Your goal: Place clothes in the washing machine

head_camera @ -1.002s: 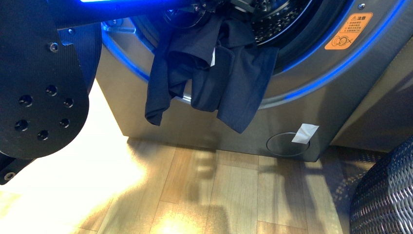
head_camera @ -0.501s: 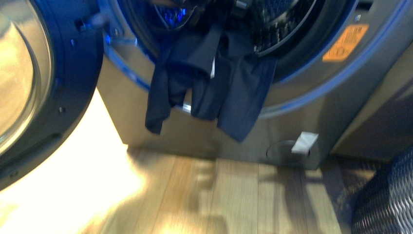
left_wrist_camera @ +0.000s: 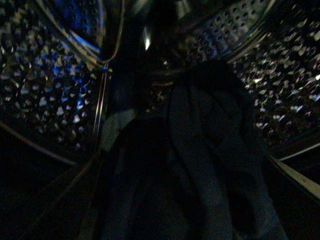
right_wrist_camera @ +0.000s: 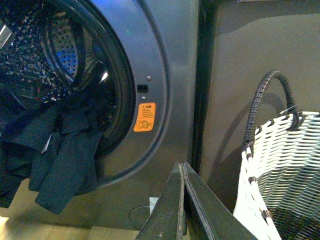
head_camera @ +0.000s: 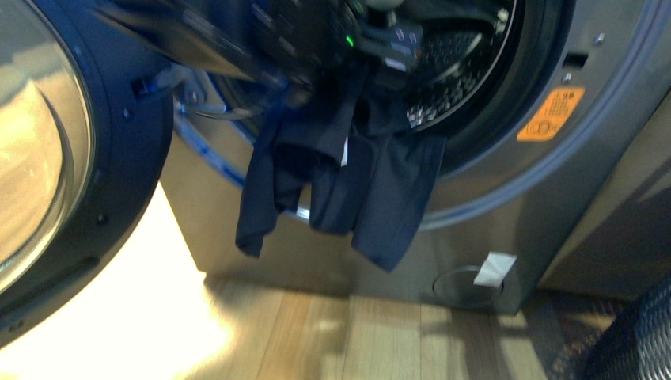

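The clothes, a dark blue-grey garment, hang over the lower rim of the washing machine's porthole, limp ends dangling down its front. The upper part lies inside the steel drum. My left arm reaches blurred into the porthole above the garment. Its wrist view is dim and shows the clothes lying on the perforated drum. That gripper is open, and its fingers show dark at the lower left and right edges. My right gripper is shut and empty, well to the right of the porthole, with the clothes hanging beyond it.
The dark door stands open at the left. An orange sticker and a white tape tab mark the machine's front. A white wicker basket with a dark handle stands right of the machine on the wooden floor.
My left arm has left the near left of the front view and reached into the porthole, uncovering the open door. The garment hangs as before.
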Robot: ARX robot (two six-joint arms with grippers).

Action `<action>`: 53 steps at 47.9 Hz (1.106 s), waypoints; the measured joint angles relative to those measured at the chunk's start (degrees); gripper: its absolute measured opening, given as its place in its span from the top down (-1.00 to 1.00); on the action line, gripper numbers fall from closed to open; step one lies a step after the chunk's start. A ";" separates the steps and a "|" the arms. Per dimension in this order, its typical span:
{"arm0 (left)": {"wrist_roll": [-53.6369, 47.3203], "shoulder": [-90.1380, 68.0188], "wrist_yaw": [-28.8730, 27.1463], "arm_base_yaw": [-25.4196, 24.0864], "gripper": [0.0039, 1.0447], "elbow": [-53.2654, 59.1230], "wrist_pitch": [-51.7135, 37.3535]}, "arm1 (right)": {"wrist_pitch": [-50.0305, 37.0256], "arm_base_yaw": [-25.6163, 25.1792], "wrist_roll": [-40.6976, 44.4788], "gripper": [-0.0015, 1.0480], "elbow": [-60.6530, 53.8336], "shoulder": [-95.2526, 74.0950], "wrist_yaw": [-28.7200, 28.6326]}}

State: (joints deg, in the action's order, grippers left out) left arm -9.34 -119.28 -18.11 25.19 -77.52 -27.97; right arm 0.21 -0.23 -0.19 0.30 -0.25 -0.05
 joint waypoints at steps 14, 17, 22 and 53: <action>4.26 1.81 -0.94 -2.95 -0.88 7.39 1.73 | 0.00 0.00 0.00 0.95 0.00 0.00 0.00; 5.35 2.84 -0.50 -3.08 -0.88 8.96 1.64 | 0.00 0.00 0.00 0.95 0.00 0.00 0.00; 8.33 6.75 1.64 -2.86 -0.88 14.16 -0.17 | 0.00 0.00 0.00 0.95 0.00 0.00 0.00; 12.83 46.03 7.93 0.92 -0.88 45.11 -5.51 | 0.00 0.00 0.02 0.95 0.00 0.00 0.00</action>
State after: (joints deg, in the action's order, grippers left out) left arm 3.49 -73.25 -10.17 26.11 -32.40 -33.47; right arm 0.21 -0.23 -0.16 0.30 -0.25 -0.05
